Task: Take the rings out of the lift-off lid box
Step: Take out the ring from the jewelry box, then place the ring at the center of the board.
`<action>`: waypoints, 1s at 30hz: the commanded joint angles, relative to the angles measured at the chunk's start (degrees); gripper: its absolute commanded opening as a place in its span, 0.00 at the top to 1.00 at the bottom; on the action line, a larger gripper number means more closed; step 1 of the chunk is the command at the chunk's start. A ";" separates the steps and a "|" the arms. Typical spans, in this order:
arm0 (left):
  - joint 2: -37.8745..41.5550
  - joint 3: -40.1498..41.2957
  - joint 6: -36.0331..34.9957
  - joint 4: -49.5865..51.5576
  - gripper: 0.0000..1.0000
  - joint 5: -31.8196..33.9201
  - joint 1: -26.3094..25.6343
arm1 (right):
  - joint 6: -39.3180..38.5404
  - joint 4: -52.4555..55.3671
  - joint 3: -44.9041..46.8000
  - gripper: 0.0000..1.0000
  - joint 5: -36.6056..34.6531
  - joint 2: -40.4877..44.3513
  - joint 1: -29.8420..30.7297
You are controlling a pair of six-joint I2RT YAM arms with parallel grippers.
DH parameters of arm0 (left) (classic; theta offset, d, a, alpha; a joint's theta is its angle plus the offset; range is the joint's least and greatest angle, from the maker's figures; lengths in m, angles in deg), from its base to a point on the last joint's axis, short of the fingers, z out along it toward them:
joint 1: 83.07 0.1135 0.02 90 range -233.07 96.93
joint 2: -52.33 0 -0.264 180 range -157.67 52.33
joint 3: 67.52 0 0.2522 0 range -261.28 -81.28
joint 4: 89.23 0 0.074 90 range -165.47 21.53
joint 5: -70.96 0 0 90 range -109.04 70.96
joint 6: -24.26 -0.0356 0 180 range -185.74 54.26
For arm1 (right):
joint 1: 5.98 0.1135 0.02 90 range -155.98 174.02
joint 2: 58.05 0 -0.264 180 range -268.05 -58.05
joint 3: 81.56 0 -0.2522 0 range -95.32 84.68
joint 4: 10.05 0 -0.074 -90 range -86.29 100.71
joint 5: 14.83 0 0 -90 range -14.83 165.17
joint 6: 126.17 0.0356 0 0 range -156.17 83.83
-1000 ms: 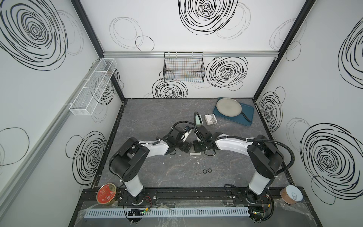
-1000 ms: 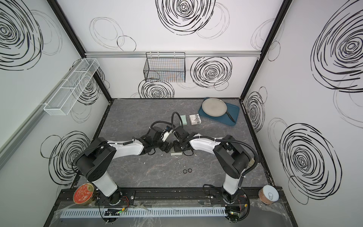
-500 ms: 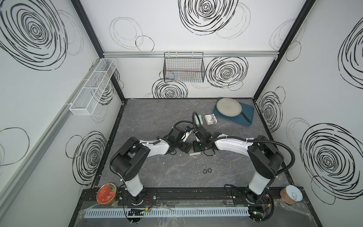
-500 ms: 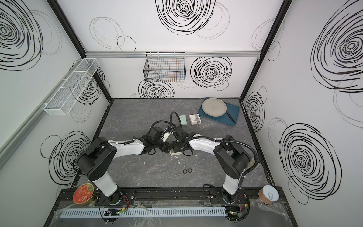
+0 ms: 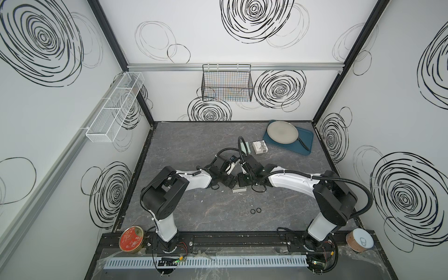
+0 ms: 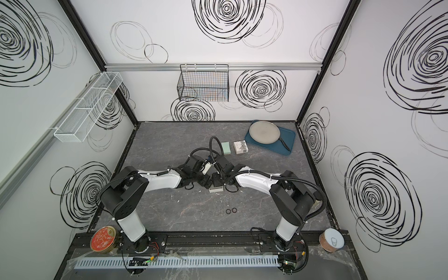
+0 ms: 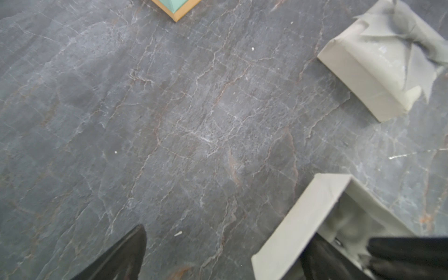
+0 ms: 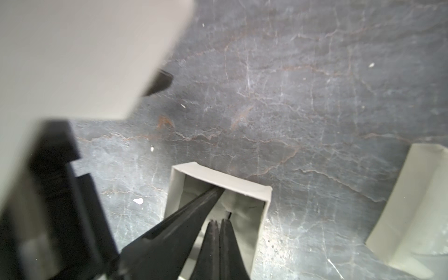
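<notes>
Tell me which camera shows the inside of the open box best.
Right wrist. It looks straight down into the open box: grey lining, with the shut right gripper inside. Left wrist catches only one corner of the box. Both top views show just a sliver of it under the arms.

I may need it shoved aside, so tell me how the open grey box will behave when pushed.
The open grey box looks like thin card: probably light, likely to slide on the smooth table. Its thin walls may flex if pressed.

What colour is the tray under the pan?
Dark blue; the tray shows best in a top view, under the pan.
</notes>
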 commanded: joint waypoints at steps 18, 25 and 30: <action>5.04 -3.70 -0.70 4.51 0.00 0.31 -0.90 | -2.19 -5.61 18.57 1.00 16.75 23.45 -0.46; 8.19 -1.26 -0.90 4.44 0.00 1.75 -0.42 | 3.30 -13.02 23.72 1.00 25.11 21.21 6.39; 9.90 1.27 -0.66 3.58 0.00 1.89 0.46 | 5.42 -17.65 23.01 1.00 26.14 14.77 9.92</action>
